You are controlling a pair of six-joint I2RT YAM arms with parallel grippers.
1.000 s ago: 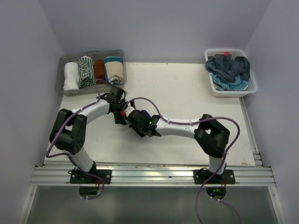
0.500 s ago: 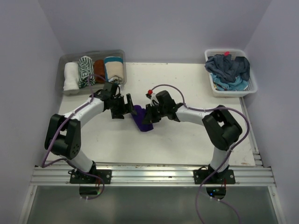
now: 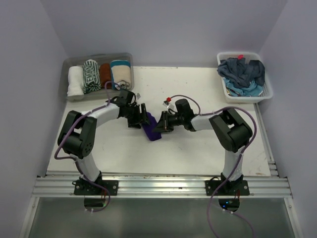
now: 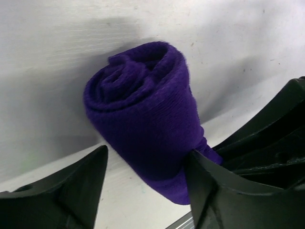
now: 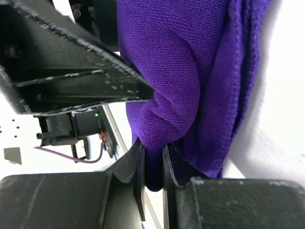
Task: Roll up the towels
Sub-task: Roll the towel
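At the upper left of the top view, a clear plastic tub [image 3: 99, 56] holds four rolled towels [image 3: 90, 76] side by side: white, green-patterned, rust-brown and cream-and-teal. Just below and right of it, the left gripper [image 4: 145, 156] has its jaws apart, straddling one end of the deep purple terry-cloth towel [image 3: 150, 129]. This towel lies rolled on the table at mid-frame. One finger looks to touch the roll; the other stands clear of it. On the roll's right side, the right gripper [image 5: 153, 164] is nipped tight on a fold of the same purple cloth. At the upper right, a white lattice basket [image 3: 225, 96] is heaped with loose navy and light blue towels [image 3: 242, 74].

The purple towel looks light, soft and limp, so it would likely sag and uncoil if lifted by a single layer. A hold across the whole bundle, round its thick middle, seems safer; the spiral end offers no firm edge.

The off-white table top [image 3: 198, 94] is matt and lightly scuffed, and probably gives cloth some grip. Pale lilac walls [image 3: 163, 29] close in three sides, and a metal rail [image 3: 163, 187] runs along the bottom.
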